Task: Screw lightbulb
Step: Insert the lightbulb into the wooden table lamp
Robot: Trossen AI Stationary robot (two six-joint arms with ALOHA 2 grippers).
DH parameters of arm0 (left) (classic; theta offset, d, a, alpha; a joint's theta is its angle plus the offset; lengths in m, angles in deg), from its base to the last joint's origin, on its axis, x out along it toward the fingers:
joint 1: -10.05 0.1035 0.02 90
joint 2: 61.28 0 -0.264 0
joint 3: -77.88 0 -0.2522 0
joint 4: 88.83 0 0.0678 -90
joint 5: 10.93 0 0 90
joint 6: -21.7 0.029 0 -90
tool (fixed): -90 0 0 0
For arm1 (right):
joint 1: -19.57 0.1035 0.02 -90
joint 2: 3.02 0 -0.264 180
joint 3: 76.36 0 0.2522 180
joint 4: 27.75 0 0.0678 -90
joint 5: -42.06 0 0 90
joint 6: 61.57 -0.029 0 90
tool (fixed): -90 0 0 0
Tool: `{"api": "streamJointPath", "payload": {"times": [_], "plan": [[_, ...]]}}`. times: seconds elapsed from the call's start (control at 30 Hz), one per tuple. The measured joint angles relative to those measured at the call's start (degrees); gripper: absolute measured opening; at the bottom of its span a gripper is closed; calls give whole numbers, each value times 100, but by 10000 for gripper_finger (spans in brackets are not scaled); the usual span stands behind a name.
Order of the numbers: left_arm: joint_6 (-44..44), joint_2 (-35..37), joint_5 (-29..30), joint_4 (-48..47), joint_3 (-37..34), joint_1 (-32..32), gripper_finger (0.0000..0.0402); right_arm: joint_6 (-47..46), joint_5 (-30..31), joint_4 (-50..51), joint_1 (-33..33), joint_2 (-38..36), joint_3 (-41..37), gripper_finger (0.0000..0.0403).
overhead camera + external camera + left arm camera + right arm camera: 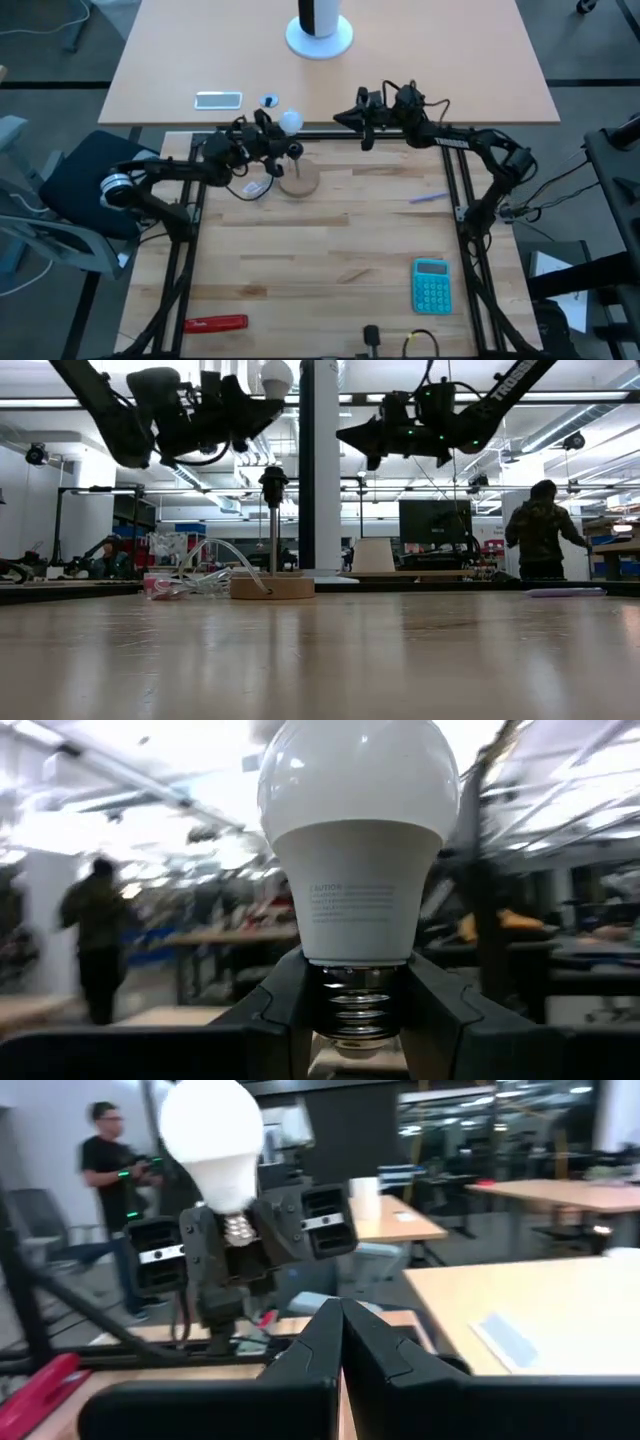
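Observation:
My left gripper [278, 130] is shut on the lightbulb [291, 121], a white rounded bulb with a grey metal screw base, held high above the table near its far edge. In the low view the lightbulb [276, 376] is above the black socket [273, 482]. The socket stands on a thin stem in a round wooden base [299, 179] that rests on the table. My right gripper [345, 118] is shut and empty. It hovers level to the right of the bulb, fingers pointing toward it, as the right wrist view [341, 1320] shows. My left gripper pinches the bulb's metal screw base [360, 1007] between its two fingers [270, 1015], one on each side. The fingers slant upward toward the far right. The bulb is lifted clear, its white globe [210, 1130] up and beyond the fingertips, its screw base toward the gripper.
A clear plastic bag [250, 188] lies left of the wooden base. A teal calculator [432, 284], a red tool [215, 323] and a blue pen [428, 198] lie on the table. A white cylinder on a round base [320, 35] stands on the far table. A person [540, 530] stands in the room behind.

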Motion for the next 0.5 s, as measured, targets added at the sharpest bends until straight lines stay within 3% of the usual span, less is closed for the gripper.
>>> {"api": "streamJointPath", "payload": {"times": [0.13,0.5], "plan": [[-150,-216,-340,724,-172,89,99,-19,-324,20,88,380,443,0],[-90,-232,-471,782,-587,379,99,167,-274,13,363,634,993,1]]}}
